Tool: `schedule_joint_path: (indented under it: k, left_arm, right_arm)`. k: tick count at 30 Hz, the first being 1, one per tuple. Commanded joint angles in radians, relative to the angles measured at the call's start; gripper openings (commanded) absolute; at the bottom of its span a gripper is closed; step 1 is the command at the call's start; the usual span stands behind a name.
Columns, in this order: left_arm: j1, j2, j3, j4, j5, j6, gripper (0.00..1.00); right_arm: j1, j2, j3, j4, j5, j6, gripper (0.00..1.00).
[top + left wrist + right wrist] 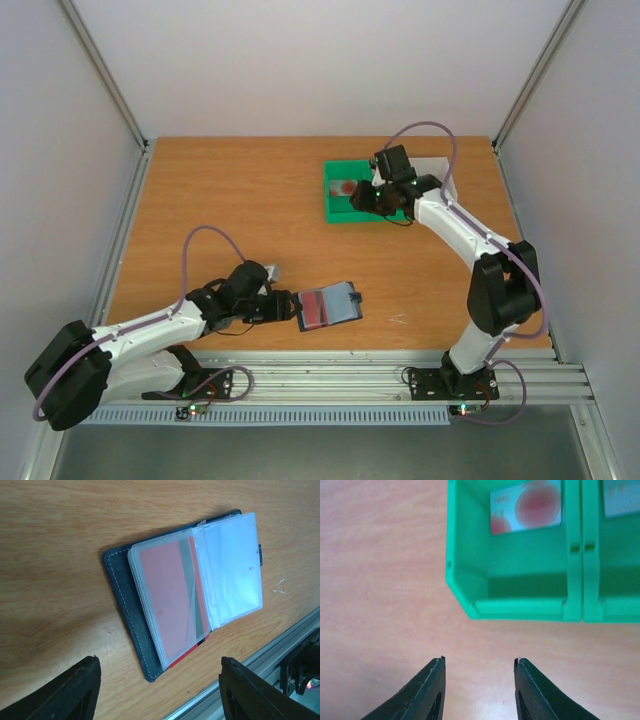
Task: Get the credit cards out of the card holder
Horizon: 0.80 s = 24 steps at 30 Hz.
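The top camera sits high up on the near side and looks down over the whole wooden table (250,200) from far off. The left wrist camera looks down from close by, past its own fingers (75,690), at the open card holder (125,605), which the top view shows near the front edge. The right wrist camera hangs well above the table and faces the green bin (520,585), which the top view shows at the far side.

Green bin (329,190), white bin (441,168) beside it, wooden table (240,200)

Card holder (122,597) navy; sleeved card (167,605) red; bin (520,582) green; binned card (527,507) white, red-spotted.
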Motion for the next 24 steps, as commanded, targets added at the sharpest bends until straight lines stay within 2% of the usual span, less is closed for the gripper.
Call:
schedule_joint_path:
  k: [1,6,13,24]
  left_arm:
    - [0.021,0.0,-0.015,0.079,0.009,-0.025,0.64]
    - [0.033,0.014,-0.028,0.141,0.022,-0.05,0.55]
    - [0.042,0.063,-0.039,0.248,0.047,-0.066,0.53]
    - [0.042,0.139,-0.057,0.376,0.087,-0.091,0.54]
  right_arm:
    - [0.026,-0.104,-0.115,0.015,-0.081,0.043,0.38]
    - [0.062,-0.207,-0.247,0.023,-0.141,0.064,0.34]
    - [0.152,-0.309,-0.406,0.051,-0.168,0.095,0.33]
    - [0.305,-0.259,-0.581,0.183,-0.153,0.169,0.3]
